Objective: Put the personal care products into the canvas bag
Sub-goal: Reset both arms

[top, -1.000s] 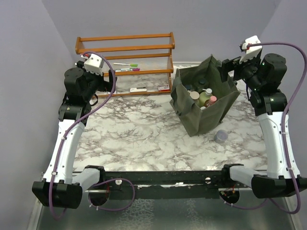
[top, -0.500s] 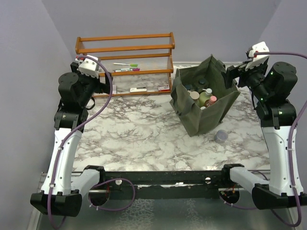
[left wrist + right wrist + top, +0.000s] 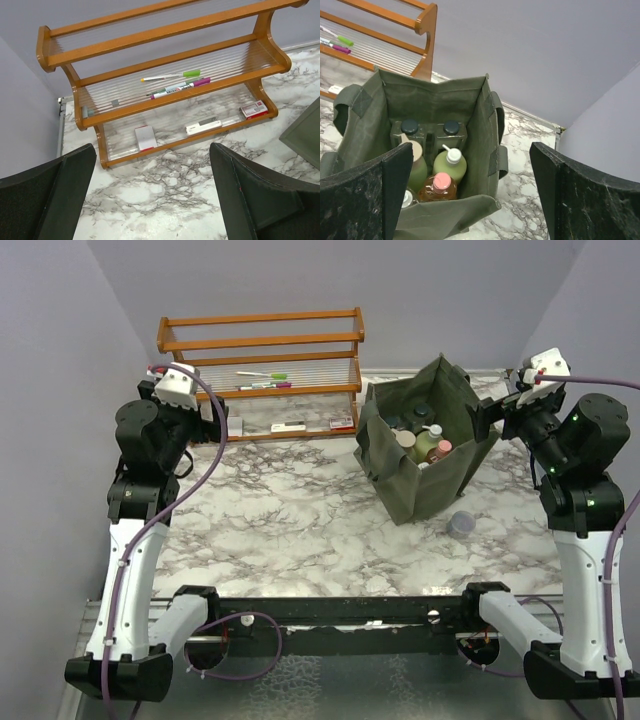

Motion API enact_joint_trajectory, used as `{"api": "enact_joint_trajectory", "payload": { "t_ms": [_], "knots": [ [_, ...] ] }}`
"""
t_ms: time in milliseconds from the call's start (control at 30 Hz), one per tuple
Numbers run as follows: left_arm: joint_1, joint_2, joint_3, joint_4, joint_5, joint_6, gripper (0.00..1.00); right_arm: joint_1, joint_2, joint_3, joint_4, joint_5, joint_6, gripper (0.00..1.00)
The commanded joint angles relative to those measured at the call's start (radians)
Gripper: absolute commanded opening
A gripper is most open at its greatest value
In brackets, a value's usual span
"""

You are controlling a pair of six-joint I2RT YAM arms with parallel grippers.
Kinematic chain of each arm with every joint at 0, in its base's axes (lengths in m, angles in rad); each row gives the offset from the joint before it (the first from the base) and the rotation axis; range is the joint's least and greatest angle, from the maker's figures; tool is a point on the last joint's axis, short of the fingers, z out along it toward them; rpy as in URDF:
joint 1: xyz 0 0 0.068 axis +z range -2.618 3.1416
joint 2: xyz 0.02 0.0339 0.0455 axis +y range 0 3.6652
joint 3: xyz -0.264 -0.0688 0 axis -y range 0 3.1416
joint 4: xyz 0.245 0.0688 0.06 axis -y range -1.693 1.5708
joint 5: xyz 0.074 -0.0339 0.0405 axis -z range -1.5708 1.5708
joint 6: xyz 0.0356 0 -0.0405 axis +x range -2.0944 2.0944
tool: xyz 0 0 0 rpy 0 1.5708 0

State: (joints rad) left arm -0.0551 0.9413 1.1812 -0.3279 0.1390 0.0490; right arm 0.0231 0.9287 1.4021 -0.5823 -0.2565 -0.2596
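The dark olive canvas bag (image 3: 440, 475) stands open at the right of the marble table. Several personal care products stand upright inside it. The right wrist view shows a pale green bottle (image 3: 449, 166), an amber bottle with a pink cap (image 3: 436, 187), a beige-capped green bottle (image 3: 416, 161) and two black caps (image 3: 410, 126) at the back of the bag (image 3: 440, 97). My right gripper (image 3: 492, 416) hangs open and empty, raised beside the bag's right rim. My left gripper (image 3: 214, 424) is open and empty too, held high in front of the rack; in its wrist view (image 3: 152, 195) only marble lies between the fingers.
An orange wooden rack (image 3: 262, 340) stands at the back left, with pens (image 3: 175, 85) on its middle shelf and small flat boxes (image 3: 146, 137) on the bottom one. A small lavender jar (image 3: 461, 523) sits on the table just in front of the bag.
Both arms have drawn back: the left gripper moved left and toward the near side, and the right gripper moved right, away from over the bag. Both stayed open.
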Motion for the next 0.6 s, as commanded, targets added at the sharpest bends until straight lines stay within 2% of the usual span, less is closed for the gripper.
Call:
{"api": "enact_joint_trajectory", "payload": {
  "t_ms": [0, 233, 467, 567],
  "knots": [
    [0.010, -0.038, 0.011, -0.028, -0.017, -0.019, 0.99, -0.027, -0.014, -0.011, -0.021, -0.018, -0.006, 1.00],
    [0.026, -0.062, -0.007, -0.045, -0.001, -0.020, 0.99, -0.041, -0.011, -0.011, -0.025, -0.010, 0.030, 1.00],
    [0.034, -0.052, 0.062, -0.094, 0.006, -0.019, 0.99, -0.051, -0.011, -0.001, -0.033, 0.040, 0.059, 1.00],
    [0.035, -0.055, 0.069, -0.108, 0.014, -0.018, 0.99, -0.063, -0.014, 0.017, -0.056, 0.004, 0.060, 1.00]
  ]
}}
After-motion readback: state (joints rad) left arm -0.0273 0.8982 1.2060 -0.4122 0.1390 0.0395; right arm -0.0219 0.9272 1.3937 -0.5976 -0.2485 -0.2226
